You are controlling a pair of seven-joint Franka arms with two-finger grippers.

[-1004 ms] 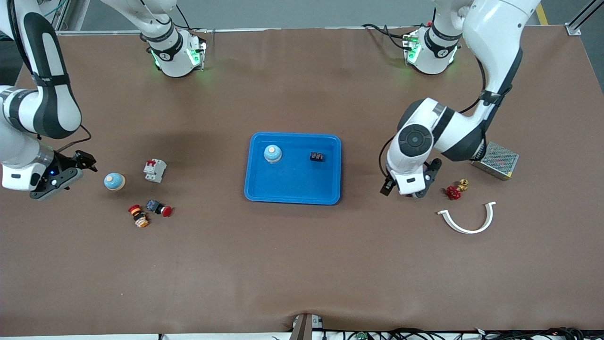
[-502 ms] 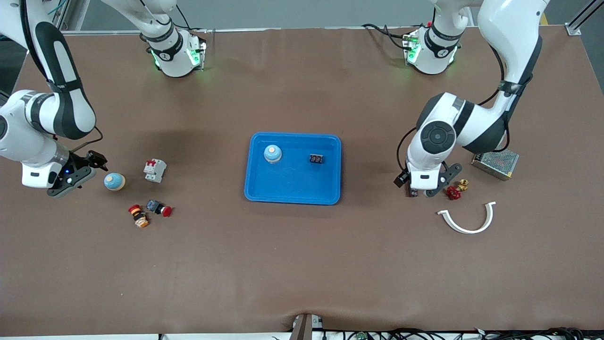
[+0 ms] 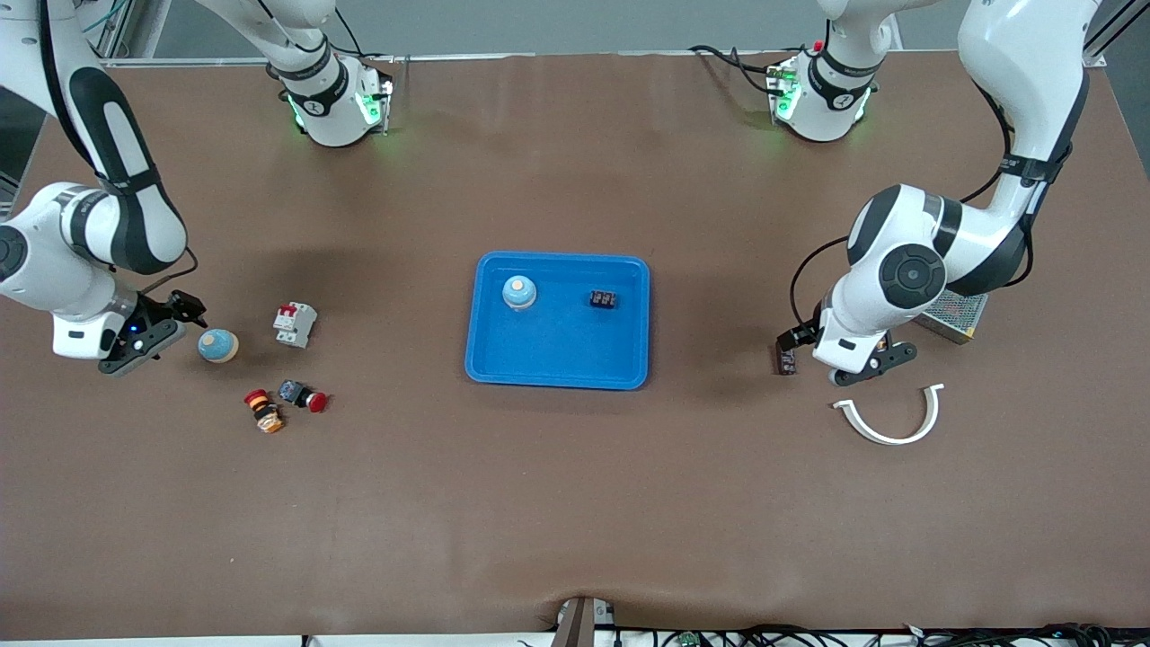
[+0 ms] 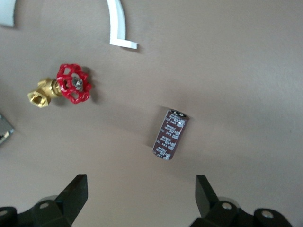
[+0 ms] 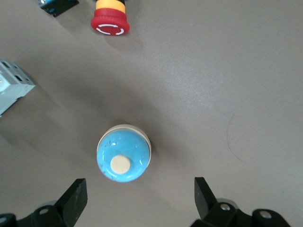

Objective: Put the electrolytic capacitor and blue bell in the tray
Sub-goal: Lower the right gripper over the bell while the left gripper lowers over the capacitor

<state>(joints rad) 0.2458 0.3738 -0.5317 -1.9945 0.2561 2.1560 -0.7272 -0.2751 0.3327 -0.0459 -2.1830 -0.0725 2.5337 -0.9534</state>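
The blue tray (image 3: 557, 359) lies mid-table with one blue bell (image 3: 519, 292) and a small black component (image 3: 603, 299) in it. A second blue bell (image 3: 218, 345) (image 5: 124, 152) stands on the table toward the right arm's end. My right gripper (image 3: 160, 331) (image 5: 139, 196) hangs open just beside it, with nothing between its fingers. The electrolytic capacitor (image 3: 788, 361) (image 4: 170, 135), a dark cylinder, lies on its side on the table toward the left arm's end. Right beside it my left gripper (image 3: 849, 364) (image 4: 140, 196) hovers open and empty.
A white circuit breaker (image 3: 295, 323) and two red push buttons (image 3: 262, 411) (image 3: 303, 395) lie near the loose bell. A red-handled brass valve (image 4: 71, 84), a white curved piece (image 3: 889, 418) and a metal mesh box (image 3: 952, 310) lie by the left gripper.
The left hand has swung away from the tray toward its own end of the table, uncovering the capacitor. The right hand has come in closer to the loose bell. Both stayed open.
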